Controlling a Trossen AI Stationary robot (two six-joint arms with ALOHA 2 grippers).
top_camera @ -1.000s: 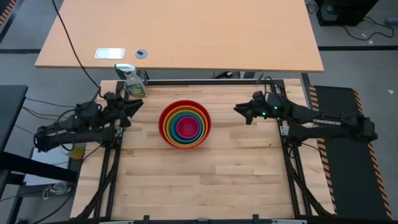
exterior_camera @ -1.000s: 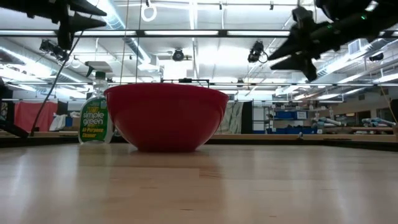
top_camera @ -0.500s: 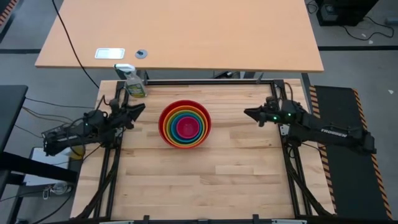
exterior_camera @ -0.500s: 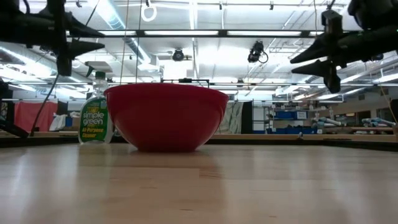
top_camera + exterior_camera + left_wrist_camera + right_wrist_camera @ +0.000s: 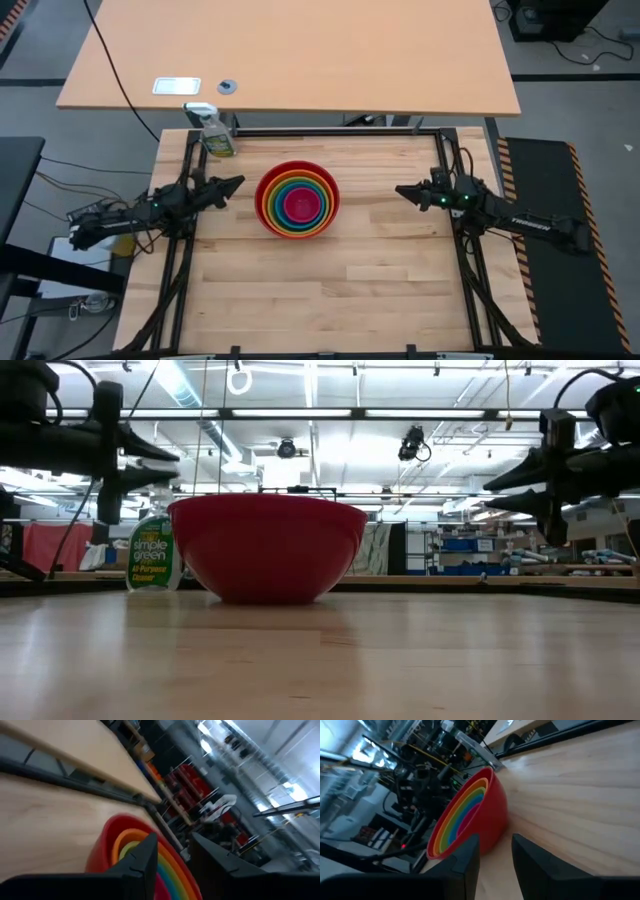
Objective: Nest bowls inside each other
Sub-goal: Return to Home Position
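Note:
Several glossy bowls (image 5: 297,198) sit nested one inside another at the table's middle, the red one outermost and the magenta one innermost. The red bowl (image 5: 266,548) stands on its base on the wooden table. My left gripper (image 5: 236,183) hangs open left of the stack, above the table, pointing level at it with nothing between its fingers (image 5: 172,842). My right gripper (image 5: 400,190) hangs open right of the stack, also pointing at it and holding nothing (image 5: 496,842). Both are well clear of the bowls (image 5: 472,815).
A small spray bottle (image 5: 215,135) of yellowish liquid stands at the table's far left corner, behind my left gripper (image 5: 152,555). Black frame rails (image 5: 330,131) run along the table's far, left and right edges. Bare wood lies between the bowls and the near edge.
Both arms have sunk toward the table and rolled about their own pointing lines. My left gripper has dropped and come slightly toward the near edge. My right gripper has dropped and drawn back toward the table's right edge. The nested bowls have stayed put.

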